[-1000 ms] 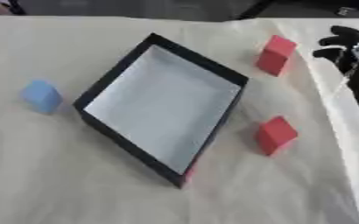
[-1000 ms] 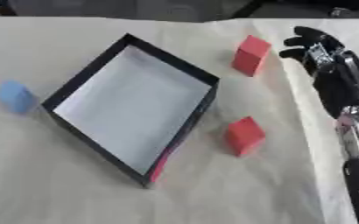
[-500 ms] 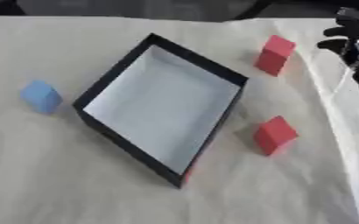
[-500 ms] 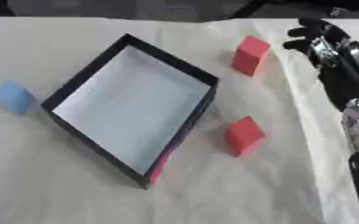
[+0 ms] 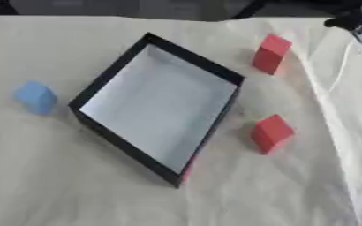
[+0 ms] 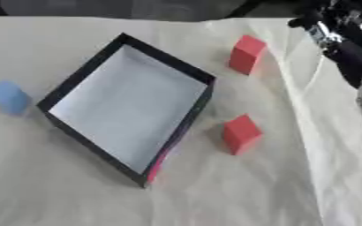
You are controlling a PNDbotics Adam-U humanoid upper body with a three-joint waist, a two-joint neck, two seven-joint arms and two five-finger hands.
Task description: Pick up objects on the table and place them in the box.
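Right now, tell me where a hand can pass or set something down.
Free: the box interior; the near strip below the box. Tighter: between blue block and box corner. Right hand sits beside the far red block.

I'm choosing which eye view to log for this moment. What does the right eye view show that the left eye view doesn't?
Only the right eye view shows the right arm running down the right edge from the upper right corner. The left eye view catches just a dark part of it at its top right corner, and shows more cloth left of the blue block. Both show the box, with no block visible inside, the far red block, the near red block, and a red patch at the box's near corner. No left hand shows in either.
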